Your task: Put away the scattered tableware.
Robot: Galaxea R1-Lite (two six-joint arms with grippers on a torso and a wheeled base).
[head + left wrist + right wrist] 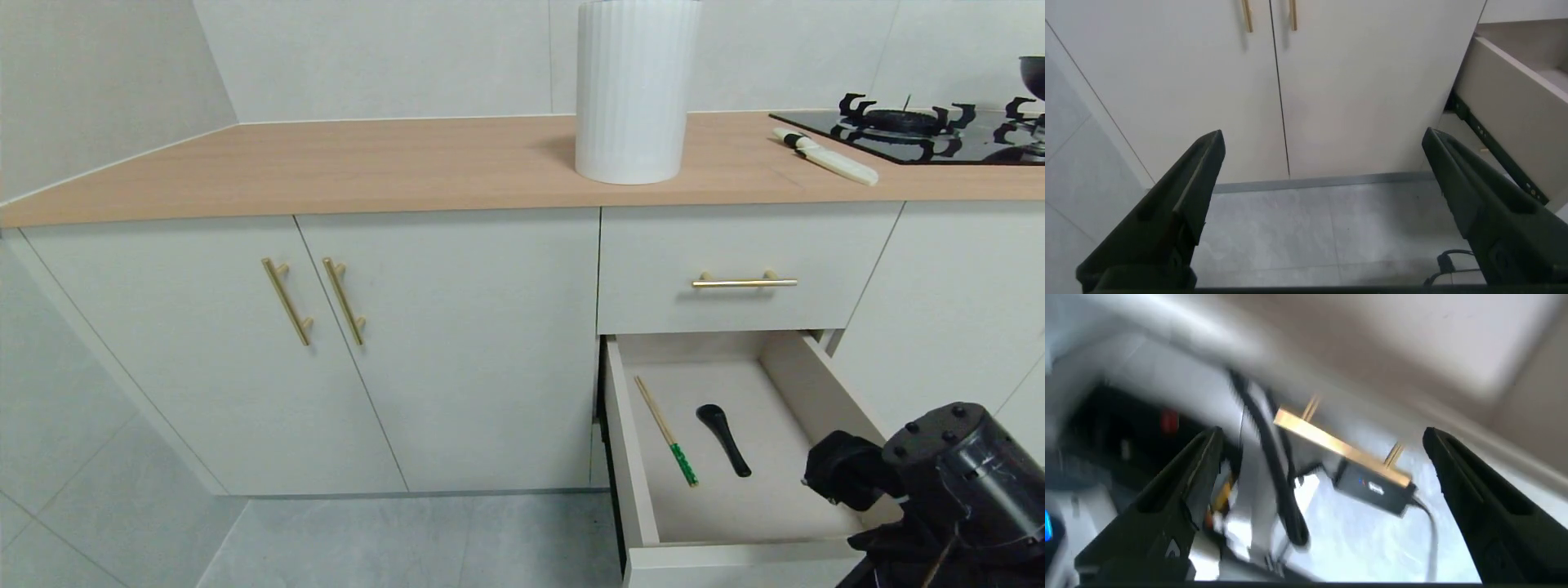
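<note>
My left gripper [1323, 143] and right gripper [1323, 441] gape wide, empty. Open drawer [633, 457]: one spoon [722, 437], seemingly two chopsticks [665, 431]. Counter [367, 167]: one canister [630, 90], one knife [824, 157].

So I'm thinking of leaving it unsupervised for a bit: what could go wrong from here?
1. The knife lies on the counter beside the hob. A clumsy grasp could slide it onto the hob or off the front edge.
2. The drawer stands pulled out with the right arm close to its front corner, so a swing could knock it.
3. The chopsticks and spoon lie loose inside. A hard shove shut might scatter them.
</note>
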